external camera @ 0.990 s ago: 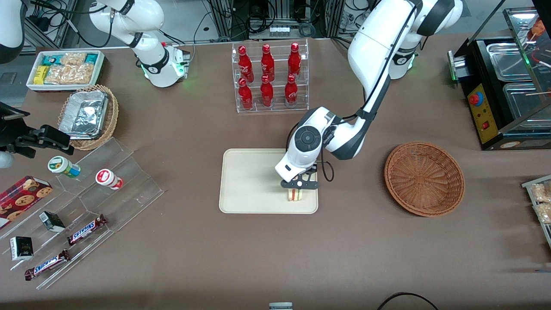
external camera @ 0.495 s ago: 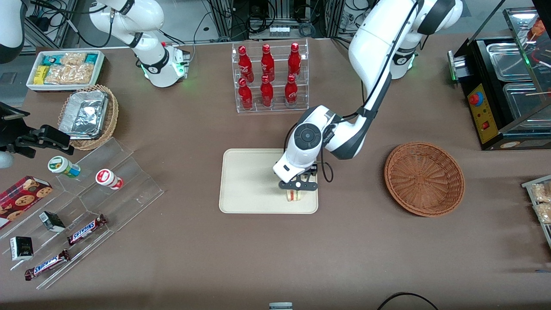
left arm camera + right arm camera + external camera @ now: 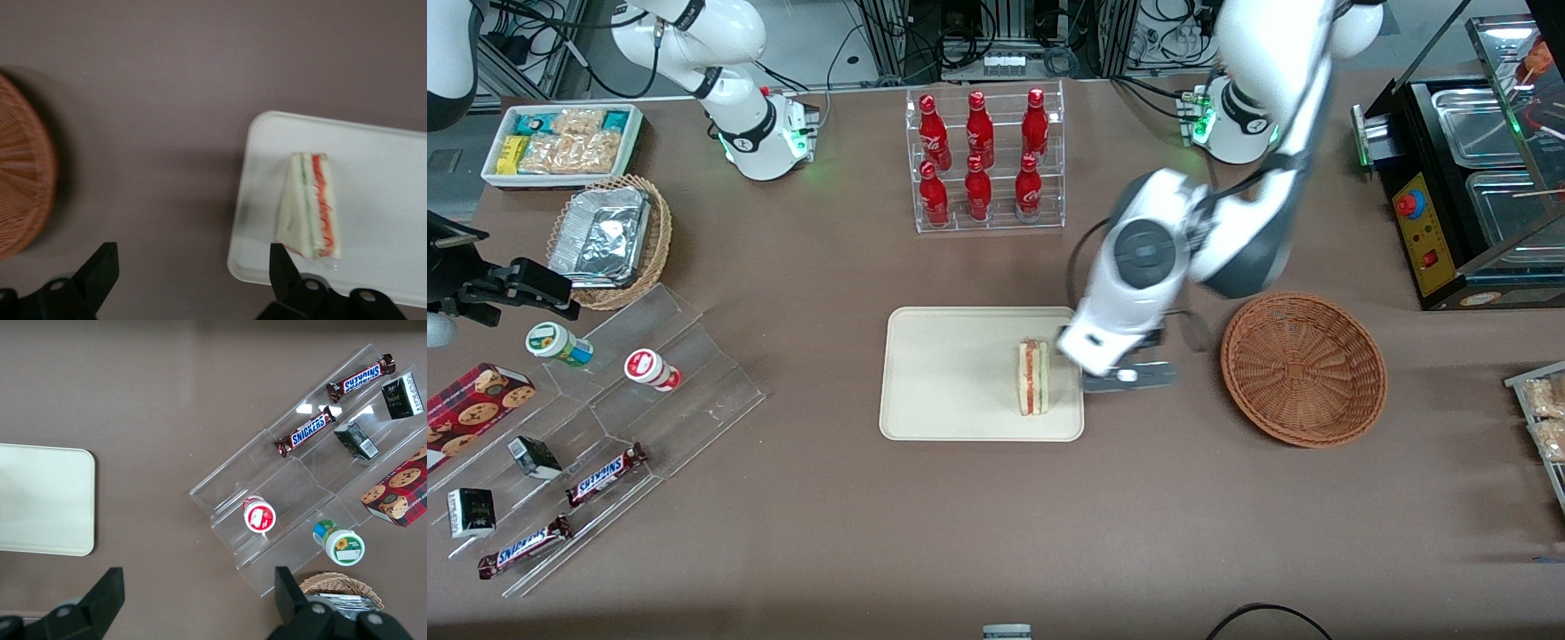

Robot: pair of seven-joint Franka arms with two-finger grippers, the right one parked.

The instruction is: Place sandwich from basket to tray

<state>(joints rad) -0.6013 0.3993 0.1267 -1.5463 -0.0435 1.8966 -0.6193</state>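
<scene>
Pale bread: the sandwich (image 3: 1033, 377) is a small triangular wedge of white slices with a red-orange layer and a green layer showing along its cut edge.
Sandwich place: it lies on the tray (image 3: 943, 373), near the tray's edge toward the working arm's end of the table, with nothing gripping it.
Sandwich axis: in the front view its long side runs from nearer the front camera to farther from it, parallel to the tray's short side; in the left wrist view the sandwich (image 3: 309, 205) narrows to a point at one end and is broad at the other, filling stripes running along its length.
Tray: cream-beige, flat, rounded corners, low rim; the left wrist view shows only one end of the tray (image 3: 373, 267), the rest cut off.
Basket: the reddish-brown woven basket (image 3: 1303, 369) sits on the brown table (image 3: 800, 516), well apart from the tray, toward the working arm's end; only a blurred arc of the basket (image 3: 23, 193) shows at the wrist.
Gripper: the gripper (image 3: 1129, 376) hangs above bare table between tray and basket, just beside the tray's edge.
Jaws: spread wide, holding nothing; the fingertips (image 3: 100, 263) stand far apart.
Hard to make out: the gripper is motion-smeared in the front view.
</scene>
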